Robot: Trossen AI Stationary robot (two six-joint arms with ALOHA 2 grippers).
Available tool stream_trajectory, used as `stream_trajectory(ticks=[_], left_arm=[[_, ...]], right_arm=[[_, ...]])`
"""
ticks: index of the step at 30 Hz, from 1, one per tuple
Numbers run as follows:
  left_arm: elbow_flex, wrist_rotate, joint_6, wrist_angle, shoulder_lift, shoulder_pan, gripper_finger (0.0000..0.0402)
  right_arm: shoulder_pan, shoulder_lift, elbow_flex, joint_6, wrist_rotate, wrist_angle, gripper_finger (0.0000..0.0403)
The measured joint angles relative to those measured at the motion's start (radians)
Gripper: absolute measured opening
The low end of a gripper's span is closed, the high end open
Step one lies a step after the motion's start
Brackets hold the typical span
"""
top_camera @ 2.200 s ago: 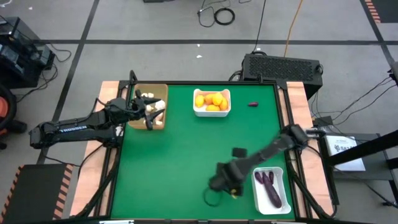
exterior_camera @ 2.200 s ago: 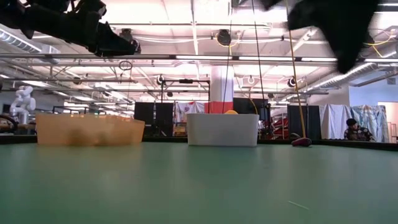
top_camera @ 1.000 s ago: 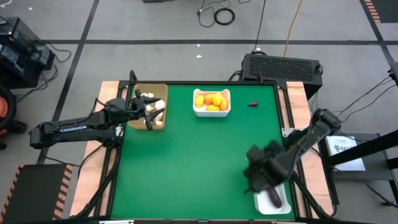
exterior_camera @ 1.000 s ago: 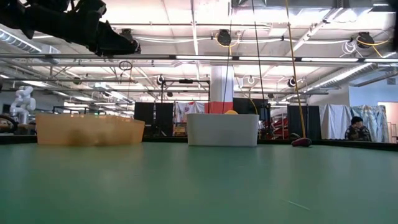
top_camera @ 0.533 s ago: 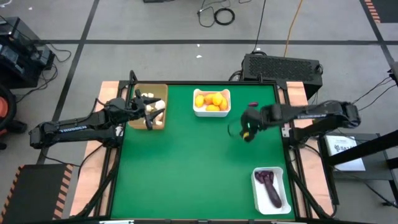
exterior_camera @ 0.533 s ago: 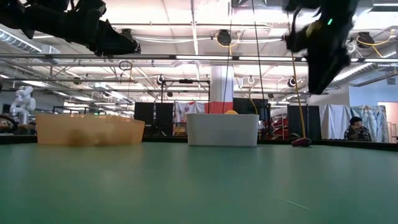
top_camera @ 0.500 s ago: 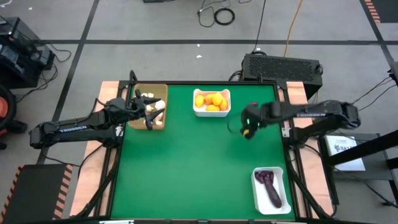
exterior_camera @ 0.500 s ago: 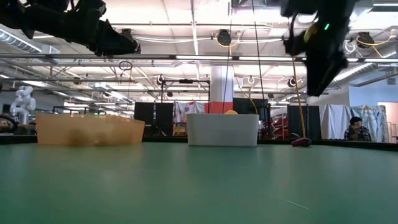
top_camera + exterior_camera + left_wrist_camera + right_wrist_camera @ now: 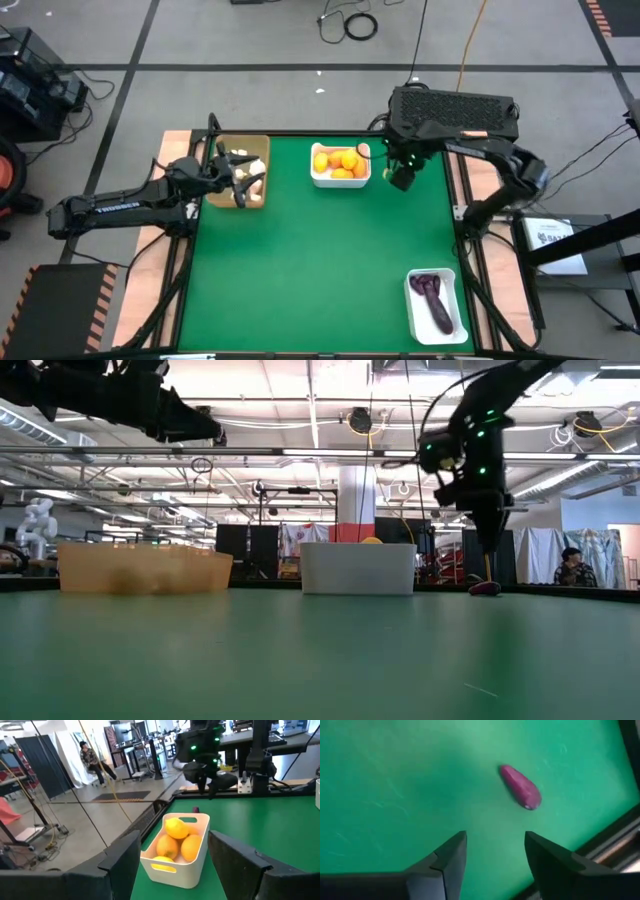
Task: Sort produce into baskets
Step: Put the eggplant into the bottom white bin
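A small purple piece (image 9: 520,787) lies on the green table near its far right corner; it also shows in the low view (image 9: 486,588). My right gripper (image 9: 495,840) hangs open above it, fingers pointing down, touching nothing; in the high view (image 9: 402,175) it covers the piece. My left gripper (image 9: 243,180) is open and empty above the tan tray (image 9: 222,195), which holds white garlic bulbs (image 9: 238,156). A white bin (image 9: 340,181) at the far middle holds orange-yellow fruits (image 9: 177,837). A second white bin (image 9: 412,310) at the near right holds purple eggplants (image 9: 436,300).
The middle and near left of the green table (image 9: 300,270) are bare. The black table frame (image 9: 452,170) runs close beside the purple piece. A black case (image 9: 455,105) stands just beyond the far right edge. A person (image 9: 572,568) sits far off in the room.
My right gripper has swung from left of the near-right bin toward the table's far edge, turning about as it went. It now hangs over the small purple piece near the far right corner. The eggplants in the near-right bin have shifted.
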Motion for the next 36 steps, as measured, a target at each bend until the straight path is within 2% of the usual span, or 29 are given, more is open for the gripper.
stream_trajectory(ticks=[8, 14, 19, 26, 29, 36], left_arm=[[0.0, 0.0, 0.007, -0.004, 0.0, 0.0, 0.0239], [0.0, 0.004, 0.0, -0.047, 0.003, 0.0, 0.0239], [0.0, 0.004, -0.001, -0.055, 0.024, 0.0, 0.0239], [0.0, 0.004, -0.001, -0.057, 0.05, 0.0, 0.0239], [0.0, 0.001, -0.002, -0.057, 0.052, 0.0, 0.0239], [0.0, -0.002, -0.002, -0.057, 0.052, 0.0, 0.0239]], right_arm=[[-0.051, 0.241, 0.199, -0.157, -0.004, -0.078, 0.0227], [-0.093, 0.346, 0.215, -0.235, 0.009, -0.13, 0.0233], [-0.117, 0.382, 0.215, -0.298, 0.072, -0.108, 0.0233], [-0.124, 0.428, 0.209, -0.36, 0.08, -0.066, 0.0233], [-0.123, 0.442, 0.207, -0.362, 0.137, -0.054, 0.0231], [-0.129, 0.441, 0.207, -0.367, 0.125, -0.063, 0.0184]])
